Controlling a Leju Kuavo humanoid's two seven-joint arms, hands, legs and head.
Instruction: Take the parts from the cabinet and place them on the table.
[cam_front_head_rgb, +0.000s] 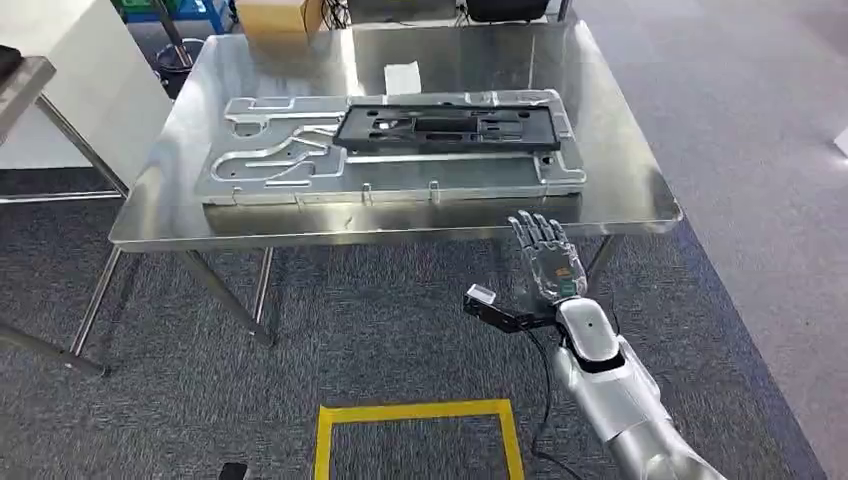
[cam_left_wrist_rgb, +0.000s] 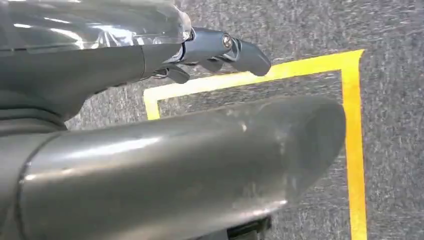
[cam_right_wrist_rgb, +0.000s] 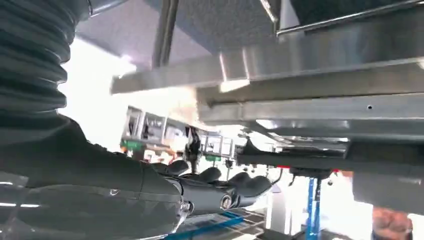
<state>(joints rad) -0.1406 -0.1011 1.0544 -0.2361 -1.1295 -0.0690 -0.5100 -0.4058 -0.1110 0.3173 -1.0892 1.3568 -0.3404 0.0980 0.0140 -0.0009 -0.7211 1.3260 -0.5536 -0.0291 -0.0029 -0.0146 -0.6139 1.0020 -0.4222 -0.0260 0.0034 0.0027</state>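
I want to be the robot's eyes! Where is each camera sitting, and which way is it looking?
Head view: high on the body, looking forward and down at the steel table with the silver plate and black part on it; the right hand shows, fingers spread.
Left wrist view: behind the left hand, looking down at carpet and the yellow tape square.
Right wrist view: behind the right hand, looking up beneath the table.
Shared: head and left wrist show the yellow tape square; head and right wrist show the table.
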